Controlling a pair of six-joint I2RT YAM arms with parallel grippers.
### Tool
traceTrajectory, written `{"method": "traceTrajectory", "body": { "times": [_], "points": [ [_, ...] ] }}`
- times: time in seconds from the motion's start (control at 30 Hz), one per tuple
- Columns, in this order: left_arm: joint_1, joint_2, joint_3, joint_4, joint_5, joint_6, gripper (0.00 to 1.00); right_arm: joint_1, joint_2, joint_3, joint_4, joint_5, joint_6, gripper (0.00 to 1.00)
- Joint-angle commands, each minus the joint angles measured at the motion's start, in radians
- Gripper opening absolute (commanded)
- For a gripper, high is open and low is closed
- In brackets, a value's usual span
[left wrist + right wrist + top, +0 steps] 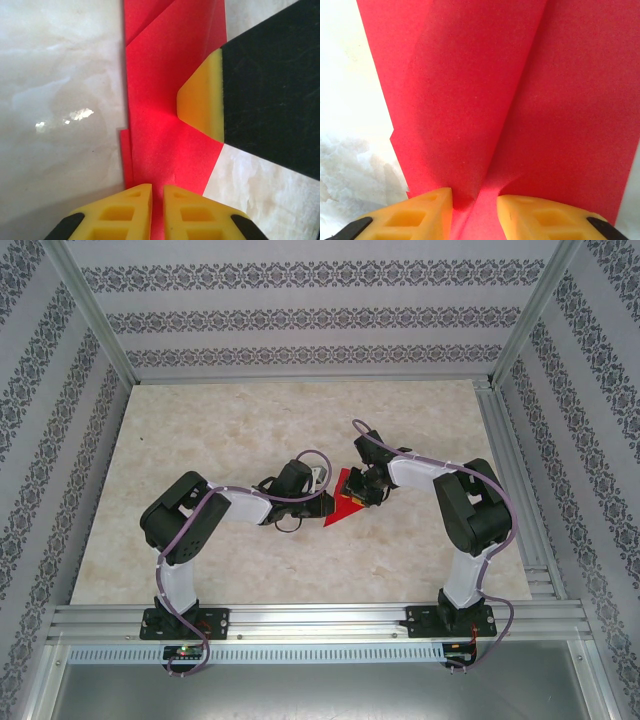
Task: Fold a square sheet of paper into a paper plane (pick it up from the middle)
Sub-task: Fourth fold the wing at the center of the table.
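Observation:
The red paper plane (341,510) lies partly folded on the marble table, between the two grippers. My left gripper (325,506) comes at it from the left. In the left wrist view its yellow fingers (131,205) stand almost together, slightly apart over the creased red paper (160,100). My right gripper (368,490) reaches in from the right, and one of its yellow pads (202,97) presses down on the sheet. In the right wrist view this gripper (475,205) is open, its jaws astride a raised crease of the paper (470,100).
The marble tabletop (250,430) stretches away behind and to the left of the paper. An aluminium rail (300,620) runs along the near edge by the arm bases. Patterned walls enclose the table on three sides.

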Motion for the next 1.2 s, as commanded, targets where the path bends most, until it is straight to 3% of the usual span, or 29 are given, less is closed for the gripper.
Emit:
{"method": "traceTrajectory", "body": {
  "times": [0.0, 0.37, 0.93, 1.17],
  "points": [
    [-0.007, -0.058, -0.02, 0.047, -0.007, 0.006, 0.17, -0.002, 0.172, -0.08, -0.073, 0.201, 0.002, 0.37],
    [-0.009, -0.014, -0.019, 0.135, 0.046, -0.018, 0.17, -0.001, 0.178, -0.076, -0.076, 0.202, 0.004, 0.38],
    [-0.009, 0.068, 0.029, -0.018, -0.026, 0.023, 0.12, 0.0, 0.159, -0.09, -0.058, 0.188, 0.008, 0.38],
    [-0.01, 0.095, 0.047, -0.156, -0.004, 0.056, 0.05, -0.007, 0.025, -0.054, -0.029, 0.129, -0.036, 0.41]
  ]
}}
